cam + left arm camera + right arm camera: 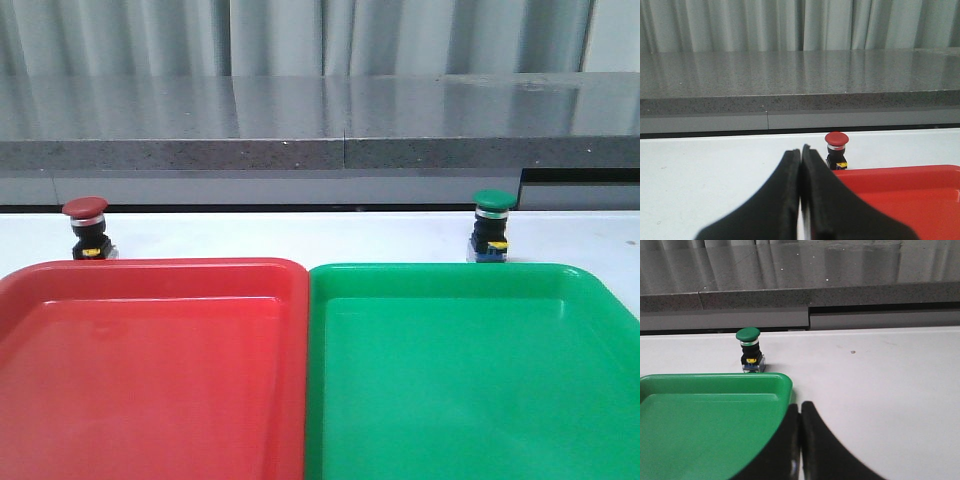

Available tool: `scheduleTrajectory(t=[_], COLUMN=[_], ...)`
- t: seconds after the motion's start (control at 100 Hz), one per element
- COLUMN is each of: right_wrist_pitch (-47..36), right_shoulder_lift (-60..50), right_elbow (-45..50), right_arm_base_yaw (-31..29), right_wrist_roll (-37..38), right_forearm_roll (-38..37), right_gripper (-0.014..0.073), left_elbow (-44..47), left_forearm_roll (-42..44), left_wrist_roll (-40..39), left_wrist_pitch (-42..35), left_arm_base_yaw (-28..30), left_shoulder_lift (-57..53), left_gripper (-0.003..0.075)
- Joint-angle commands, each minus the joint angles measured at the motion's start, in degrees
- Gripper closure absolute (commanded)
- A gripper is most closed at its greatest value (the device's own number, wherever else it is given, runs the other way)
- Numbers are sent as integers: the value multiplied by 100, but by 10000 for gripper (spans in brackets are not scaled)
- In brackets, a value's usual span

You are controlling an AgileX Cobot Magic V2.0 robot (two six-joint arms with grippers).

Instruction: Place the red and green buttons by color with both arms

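Red button (836, 149) stands ahead of the pressed-together left claw (801, 150); approaching unopened risks toppling it.

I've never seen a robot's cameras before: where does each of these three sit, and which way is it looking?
Front: looks forward over the red tray and green tray; no arm shows.
Left wrist: on the left arm, low, facing the red button; left gripper shut.
Right wrist: on the right arm, facing the green button; right gripper shut.
Shared: front also sees both buttons, behind the trays.
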Motion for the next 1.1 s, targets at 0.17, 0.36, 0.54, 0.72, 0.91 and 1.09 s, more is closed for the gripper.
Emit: scheduleTrajectory(t=[0.17,0.36,0.54,0.72,0.91,1.09], right_wrist_pitch=[-418,-418,-418,-418,-418,-418], right_shoulder_lift=[-123,-123,-123,-123,-123,-123], right_elbow=[-80,-80,-80,-80,-80,-80], right_arm_base_yaw=[-43,-43,-43,-43,-43,-43], right_wrist_roll=[0,0,0,0,0,0], right_forearm_roll=[-45,-45,-45,-45,-45,-45], right_gripper=[660,660,660,660,660,660], left_elbow=[223,223,223,-4,-405,-1064], left_forearm_roll=[-52,-52,-52,-506,-913,-1499], left_wrist_roll=[-63,-63,-63,-63,-63,-63], left_wrist_pitch=[-456,-456,-356,181,370,833], left_arm_base_yaw=[11,11,11,11,11,11], left_shoulder_lift=[-160,-160,-160,-76,408,1136], left_gripper=[739,739,739,739,739,739])
